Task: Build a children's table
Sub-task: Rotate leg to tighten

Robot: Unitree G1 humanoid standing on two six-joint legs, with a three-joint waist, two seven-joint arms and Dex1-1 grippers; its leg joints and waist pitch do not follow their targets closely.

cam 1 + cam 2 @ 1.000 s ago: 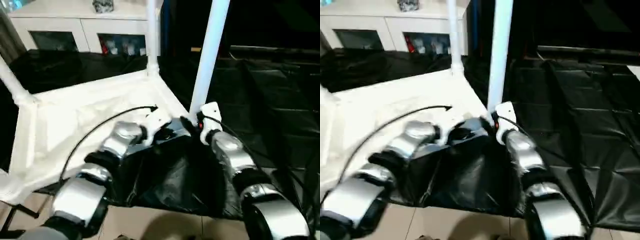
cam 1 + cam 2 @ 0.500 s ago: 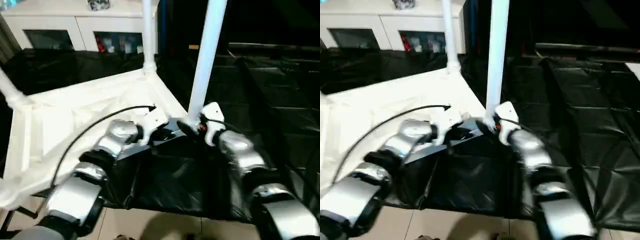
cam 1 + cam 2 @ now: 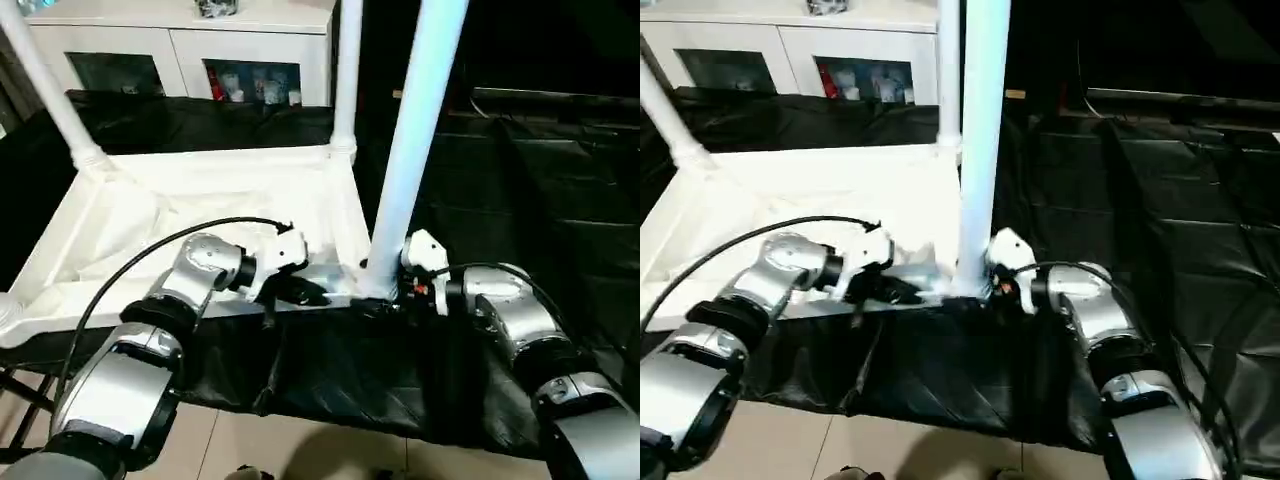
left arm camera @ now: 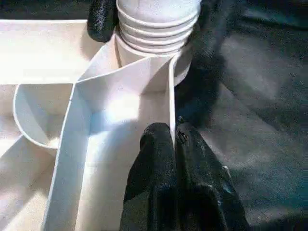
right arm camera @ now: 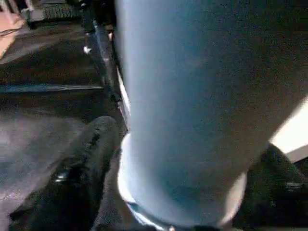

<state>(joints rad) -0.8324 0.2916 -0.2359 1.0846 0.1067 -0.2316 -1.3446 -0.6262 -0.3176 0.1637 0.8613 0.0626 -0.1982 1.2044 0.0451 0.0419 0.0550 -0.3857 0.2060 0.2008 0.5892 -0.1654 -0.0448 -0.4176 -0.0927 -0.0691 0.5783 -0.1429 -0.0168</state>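
The white tabletop [image 3: 200, 200] lies upside down with its ribbed underside up. Legs stand in its corner sockets: a near right leg [image 3: 415, 150], a far right leg [image 3: 347, 70] and a far left leg [image 3: 50, 90]. My left gripper [image 3: 300, 292] is shut on the tabletop's thin near rim, beside the near right socket; the left wrist view has both fingers [image 4: 159, 159] pinching that wall. My right gripper [image 3: 385, 295] is at the foot of the near right leg [image 5: 187, 96], with one finger [image 5: 91, 159] on each side, closed against it.
Black sheeting [image 3: 520, 170] covers the surface under and to the right of the tabletop. A white cabinet [image 3: 180, 40] with glass doors stands behind. Pale floor [image 3: 300, 450] shows below the near edge. A black cable [image 3: 150, 255] arcs over my left forearm.
My grippers have turned and moved the tabletop, and it now looks squarer to me. Both grippers stay at the near right corner, and the leg looks more upright.
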